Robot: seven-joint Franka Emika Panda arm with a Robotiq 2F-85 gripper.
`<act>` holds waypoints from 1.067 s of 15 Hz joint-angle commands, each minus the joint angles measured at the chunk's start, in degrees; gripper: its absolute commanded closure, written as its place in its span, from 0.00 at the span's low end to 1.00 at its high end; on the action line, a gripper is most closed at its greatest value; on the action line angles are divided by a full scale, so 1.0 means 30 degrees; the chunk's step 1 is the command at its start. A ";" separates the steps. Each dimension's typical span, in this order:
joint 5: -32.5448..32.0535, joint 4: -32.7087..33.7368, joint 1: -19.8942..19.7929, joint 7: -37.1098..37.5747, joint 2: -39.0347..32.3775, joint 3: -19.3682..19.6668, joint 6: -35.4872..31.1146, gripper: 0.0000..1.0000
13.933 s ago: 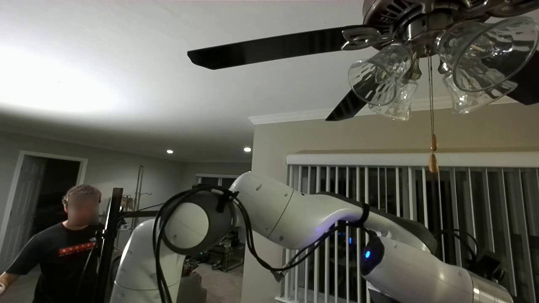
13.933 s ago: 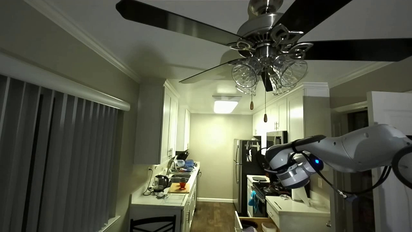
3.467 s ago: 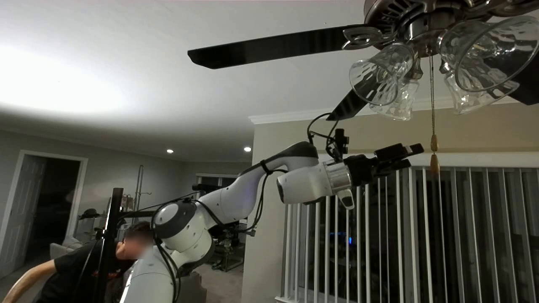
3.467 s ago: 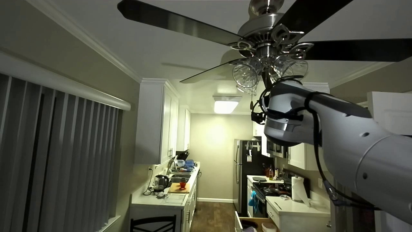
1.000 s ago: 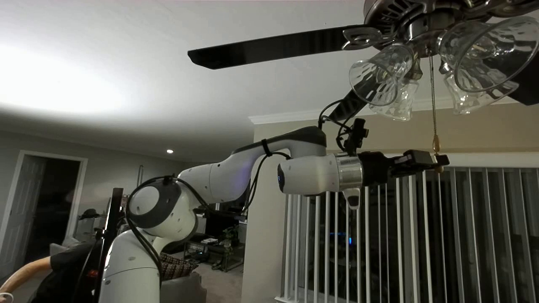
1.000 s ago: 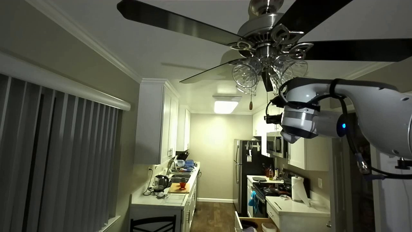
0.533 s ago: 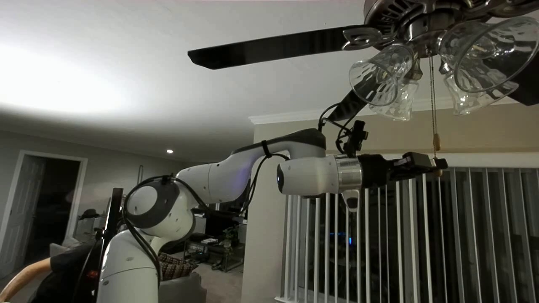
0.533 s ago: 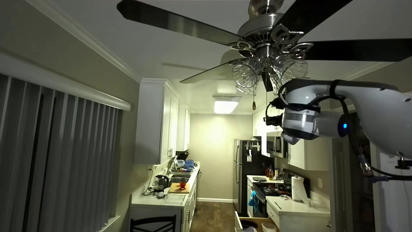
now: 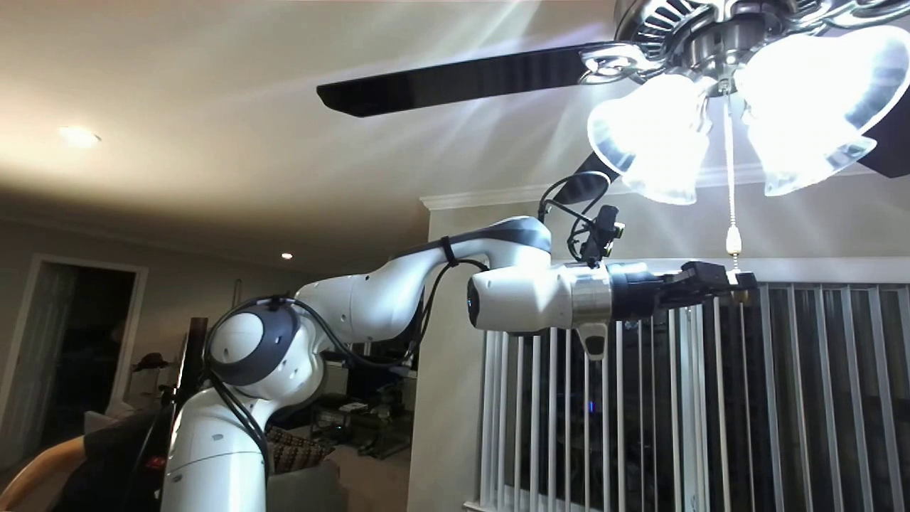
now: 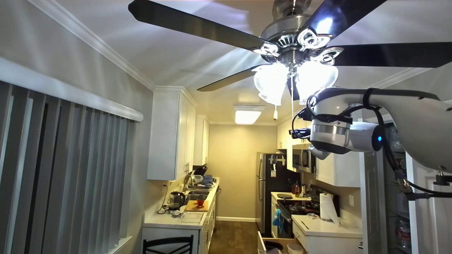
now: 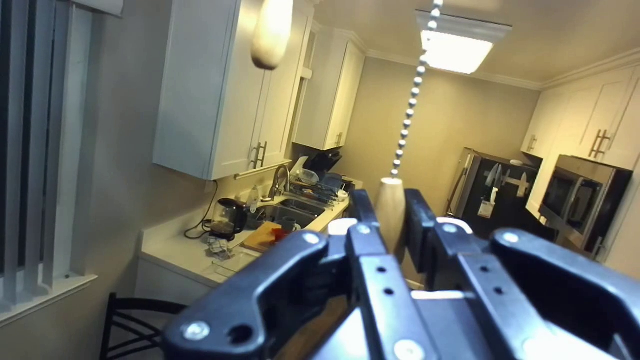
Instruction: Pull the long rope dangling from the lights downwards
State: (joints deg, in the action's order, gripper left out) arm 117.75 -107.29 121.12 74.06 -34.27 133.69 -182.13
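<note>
The lights [image 9: 657,146] glow bright white under the fan hub, their glass shades washed out by glare; the same lights [image 10: 316,79] shine in the other direction's picture of the kitchen. From between the shades hangs the long rope [image 11: 412,102], a beaded chain that runs taut and slightly slanted in the wrist view. It ends in a pale wooden bob [image 11: 390,210]. My gripper [image 11: 388,200] is shut on this bob, a finger on either side. In an exterior view the gripper [image 9: 739,279] stands level below the shades; the rope's bob is mostly covered by the fingers there.
A shorter cord's bob [image 11: 272,37] hangs close by, up and left in the wrist view. Dark fan blades [image 9: 455,80] reach out above the arm. Vertical blinds [image 10: 70,148] cover the window side. A person's arm [image 9: 46,466] shows at lower left.
The lights have gone from dark to brightly lit within the last half second, brightening the room. My gripper has sunk slightly over the last second with the bob in it.
</note>
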 commanded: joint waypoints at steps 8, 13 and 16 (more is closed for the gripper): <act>0.0137 -0.1048 0.1083 0.0127 -0.0188 0.0952 0.0441 0.55; 0.0152 -0.1750 0.1256 0.0111 -0.0242 0.1083 0.0403 0.25; 0.0032 -0.2060 0.1403 0.0122 -0.0205 0.1219 0.0393 0.06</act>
State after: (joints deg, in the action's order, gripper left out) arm 117.78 -111.43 123.60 74.09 -34.25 135.65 -181.81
